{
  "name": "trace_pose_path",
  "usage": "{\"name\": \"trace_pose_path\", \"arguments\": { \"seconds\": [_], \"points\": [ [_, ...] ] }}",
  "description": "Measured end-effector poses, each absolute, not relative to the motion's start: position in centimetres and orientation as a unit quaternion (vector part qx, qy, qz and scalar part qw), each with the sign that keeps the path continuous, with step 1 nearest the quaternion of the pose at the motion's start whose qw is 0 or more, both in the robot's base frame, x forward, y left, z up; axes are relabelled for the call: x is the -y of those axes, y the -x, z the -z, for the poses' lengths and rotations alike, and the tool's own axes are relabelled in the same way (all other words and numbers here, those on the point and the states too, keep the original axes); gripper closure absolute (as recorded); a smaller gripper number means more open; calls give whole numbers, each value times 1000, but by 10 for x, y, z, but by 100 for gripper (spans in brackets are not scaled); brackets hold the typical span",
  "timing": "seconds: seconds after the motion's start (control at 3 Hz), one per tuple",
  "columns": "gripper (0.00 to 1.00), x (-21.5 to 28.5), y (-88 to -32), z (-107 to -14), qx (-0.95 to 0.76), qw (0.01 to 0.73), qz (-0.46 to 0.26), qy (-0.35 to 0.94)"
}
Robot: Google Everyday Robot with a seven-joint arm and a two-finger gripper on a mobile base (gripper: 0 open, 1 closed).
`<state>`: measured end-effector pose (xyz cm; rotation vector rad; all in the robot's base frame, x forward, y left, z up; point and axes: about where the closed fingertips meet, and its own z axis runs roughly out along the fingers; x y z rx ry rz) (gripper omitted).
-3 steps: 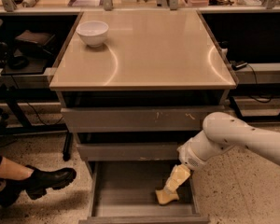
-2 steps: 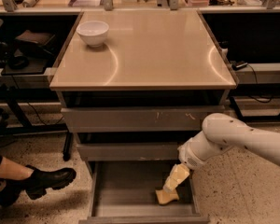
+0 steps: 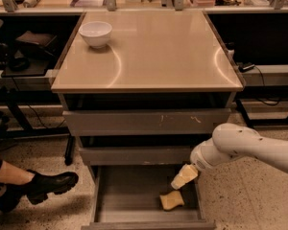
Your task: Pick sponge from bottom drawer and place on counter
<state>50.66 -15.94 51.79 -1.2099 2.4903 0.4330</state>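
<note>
White robot arm (image 3: 249, 145) reaching in from right of open bottom drawer (image 3: 129, 195), wrist bent downward, gripper (image 3: 177, 182) angled over drawer's right side, whether open or closed impossible to tell, yellow sponge (image 3: 171, 200) on drawer floor just below, glossy beige counter (image 3: 158, 51) above drawer, white bowl (image 3: 96, 33) at its far left corner, black boot (image 3: 48, 186) left of drawer.

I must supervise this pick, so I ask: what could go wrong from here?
The gripper hangs just above the sponge, close to the right wall of the bottom drawer and below the middle drawer front; lifting may bump either. The white bowl stands on the counter at its far left corner; placing there could knock it. A person's boot rests near the drawer's left side.
</note>
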Motion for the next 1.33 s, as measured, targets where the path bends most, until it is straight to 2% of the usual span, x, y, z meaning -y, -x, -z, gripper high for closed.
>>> {"name": "trace_pose_path", "arguments": {
  "seconds": [0.67,1.33],
  "points": [
    [0,151,-510,-494,-877,173,-136,428],
    [0,156,-519,-381,-900,145,-62,406]
  ]
}}
